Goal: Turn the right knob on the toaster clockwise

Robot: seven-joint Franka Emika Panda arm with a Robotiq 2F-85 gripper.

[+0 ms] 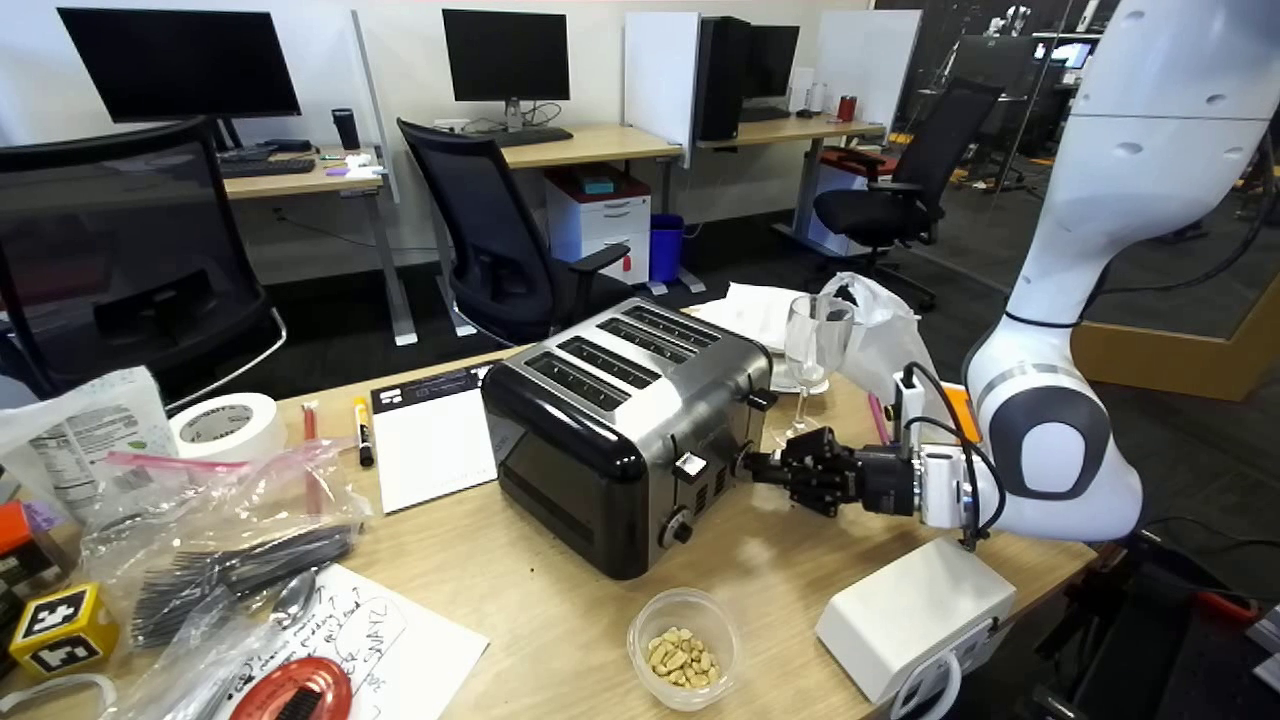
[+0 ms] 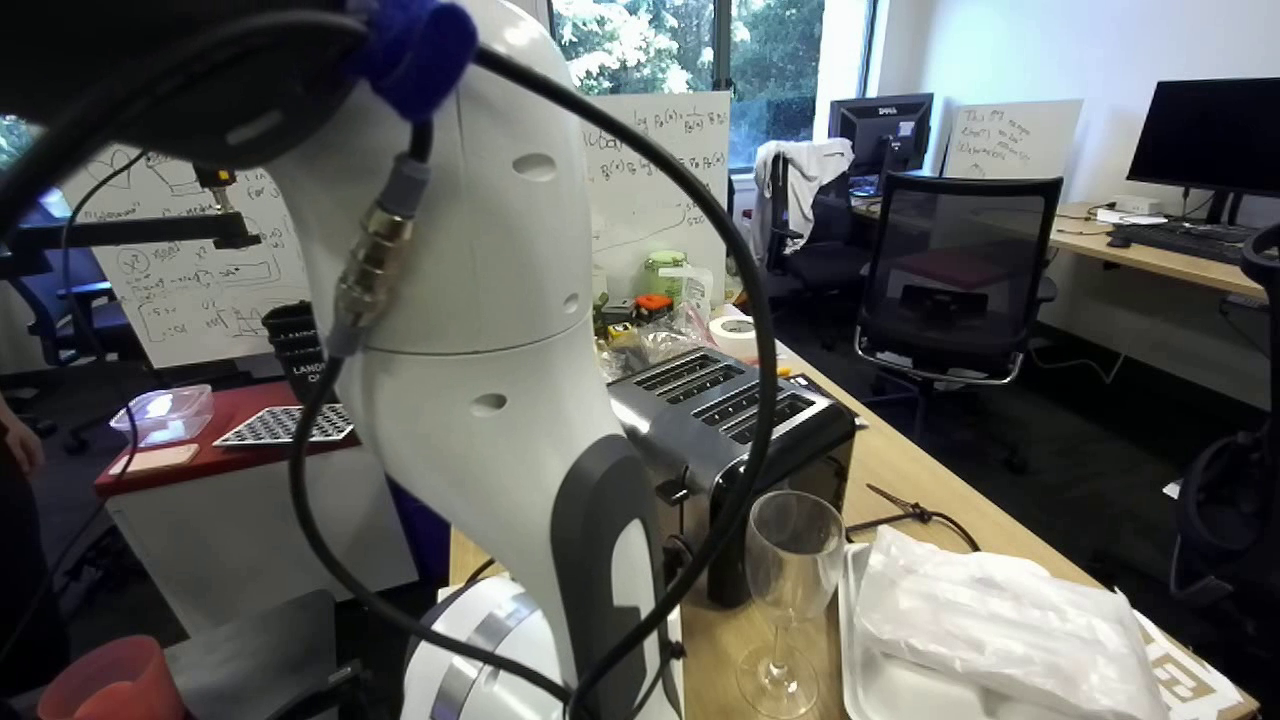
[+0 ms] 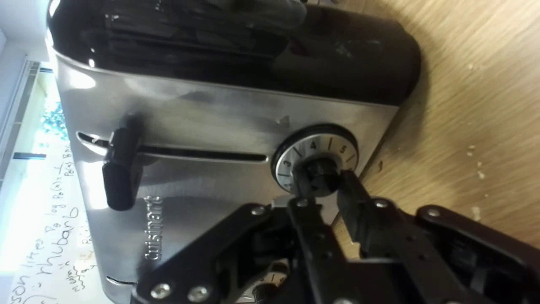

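The black and silver four-slot toaster (image 1: 570, 480) stands on the wooden table, also visible in an exterior view (image 2: 700, 390). Its right knob (image 3: 324, 171) is black, on a silver dial numbered around its edge, with 4 and 5 toward the top of the wrist view. My gripper (image 1: 757, 466) reaches the toaster's front at this knob. In the wrist view the fingertips (image 3: 323, 179) sit on both sides of the knob and close on it. The left knob (image 1: 677, 527) is free; it shows partly behind the gripper in the wrist view (image 3: 266, 291). The arm hides the gripper in an exterior view.
A wine glass (image 1: 815, 345) stands close beside the toaster and gripper, also in an exterior view (image 2: 795, 560). A plastic cup of nuts (image 1: 685, 665) and a white box (image 1: 915, 615) stand in front. The toaster lever (image 3: 122, 169) sticks out above the knob.
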